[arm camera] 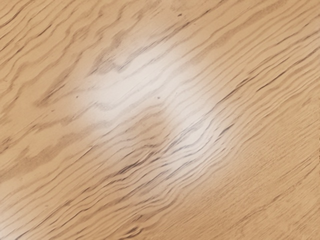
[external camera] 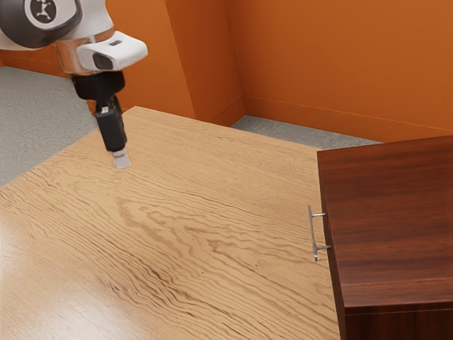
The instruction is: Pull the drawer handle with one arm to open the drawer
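At upper left, black two-finger gripper (external camera: 122,159), opening not discernible, well apart from slim silver bar handle (external camera: 316,233) on dark wooden drawer cabinet (external camera: 389,212) at lower right; risk of glancing off through misaligned approach.

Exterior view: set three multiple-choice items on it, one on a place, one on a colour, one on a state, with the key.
1. Where on the cabinet is the handle?
A) its top
B) its face toward the arm
C) its far side

2. What colour are the walls?
A) orange
B) blue
C) white

3. How does the handle stand with the gripper?
A) clasped
B) untouched, gripper far off over the table
C) pushed sideways

Key:
1 B, the metal bar stands upright on that face.
2 A, both walls are orange.
3 B, wide bare wood lies between them.
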